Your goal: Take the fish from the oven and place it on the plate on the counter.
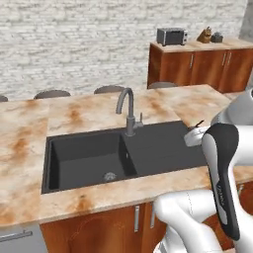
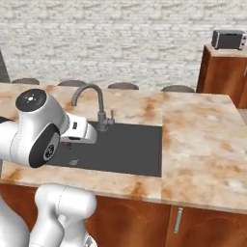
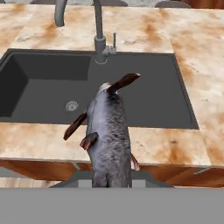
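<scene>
Over the sink (image 3: 144, 105), the fish (image 3: 109, 140) hangs in the gripper (image 3: 111, 181), seen along the hand view. Grey mottled body, dark reddish-brown fins and tail. Body runs from the bottom of that view up toward the faucet (image 3: 99, 39); tail end (image 3: 124, 81) points away from the hand, over the flat drainer half of the sink. Jaws pinch the fish at its near end; the finger tips themselves show on both sides of the body, but exact contact cannot be read.

Sink is dark grey, set into the counter (image 1: 29, 143), beige with rusty mottling. Deep basin on the left with a round drain (image 1: 109, 176), flat drainer to the right. Faucet (image 1: 127, 111) stands at the back edge, between the two halves, spout curved to the left.

Left base view: arm (image 1: 222, 178) rises at lower right; a small dark tip (image 1: 198, 123) shows past the white wrist, above the right edge of the sink. Right base view: arm (image 2: 38, 130) at left, wrist reaching over the near left part of the sink (image 2: 125, 149).

Background: toaster (image 1: 171, 36) on a far wooden cabinet (image 1: 197, 66), two small objects beside it, too small to identify. Brick wall (image 1: 99, 39) behind. Stool tops (image 1: 52, 93) show just past the far counter edge.
</scene>
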